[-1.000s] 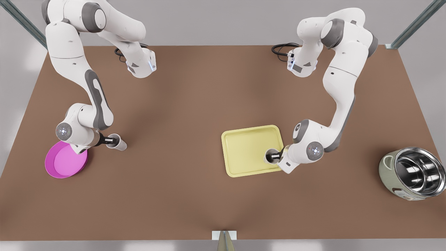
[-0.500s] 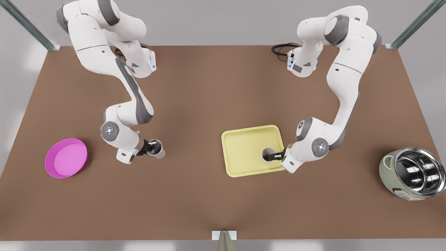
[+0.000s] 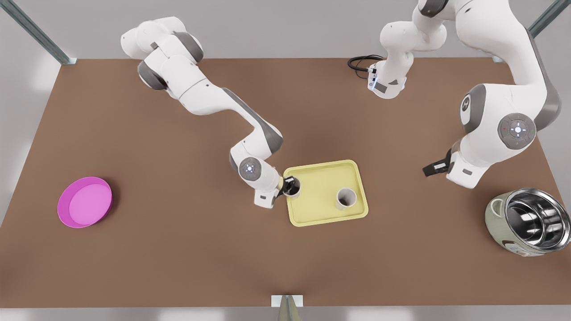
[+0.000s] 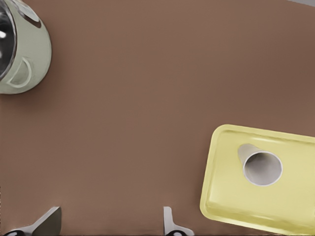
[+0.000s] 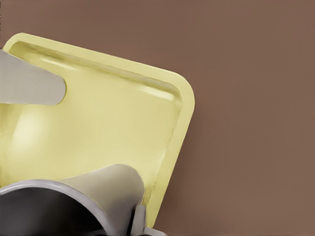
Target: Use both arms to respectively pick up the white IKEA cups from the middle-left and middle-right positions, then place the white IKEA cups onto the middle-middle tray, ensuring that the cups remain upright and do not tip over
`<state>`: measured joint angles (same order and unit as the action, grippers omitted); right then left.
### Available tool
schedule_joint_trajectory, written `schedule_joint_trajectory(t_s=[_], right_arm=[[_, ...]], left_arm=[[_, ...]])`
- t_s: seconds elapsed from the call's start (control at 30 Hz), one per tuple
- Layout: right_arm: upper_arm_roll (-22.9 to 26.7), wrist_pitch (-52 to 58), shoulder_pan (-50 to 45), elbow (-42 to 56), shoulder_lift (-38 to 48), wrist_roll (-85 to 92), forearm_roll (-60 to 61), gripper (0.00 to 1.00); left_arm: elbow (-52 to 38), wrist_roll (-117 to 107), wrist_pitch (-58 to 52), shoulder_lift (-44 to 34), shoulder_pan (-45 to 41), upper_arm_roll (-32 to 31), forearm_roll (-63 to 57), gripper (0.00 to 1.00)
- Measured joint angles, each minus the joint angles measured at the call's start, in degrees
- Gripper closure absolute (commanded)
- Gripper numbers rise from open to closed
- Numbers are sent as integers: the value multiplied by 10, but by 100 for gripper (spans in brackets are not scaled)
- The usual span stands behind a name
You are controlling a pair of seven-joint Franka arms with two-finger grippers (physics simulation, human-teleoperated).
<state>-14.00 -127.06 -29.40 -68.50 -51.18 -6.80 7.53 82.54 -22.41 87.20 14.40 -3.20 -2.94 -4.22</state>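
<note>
— Brown worktop (image 3: 223,249) all round. What do your right arm's (image 3: 214,100) jaws hold?
— They grip one white cup (image 3: 293,187) between them, and the yellow tray (image 3: 321,178) spreads just beyond their tips.
— And your left arm (image 3: 499,129)?
— Its jaws stand wide with nothing between them. The second cup (image 3: 345,198) stands upright on the tray, well apart from them.
</note>
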Motion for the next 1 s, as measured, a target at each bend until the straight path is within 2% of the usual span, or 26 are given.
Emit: schedule_joint_trajectory(t_s=[0.33,0.37,0.4,1.0], right_arm=[[6,-17,-22,15,-48,-125,-5,79],[5,-18,-22,15,-49,-135,-6,49],[6,-19,-22,15,-49,-144,-6,0],[0,-9,-4,5,-7,-241,-5,0]], left_arm=[[-9,55,-55,16,-9,4,53,0],[-9,59,-57,17,-10,4,57,0],[-9,63,-59,18,-10,3,60,0],[-9,106,-58,18,1,4,68,0]])
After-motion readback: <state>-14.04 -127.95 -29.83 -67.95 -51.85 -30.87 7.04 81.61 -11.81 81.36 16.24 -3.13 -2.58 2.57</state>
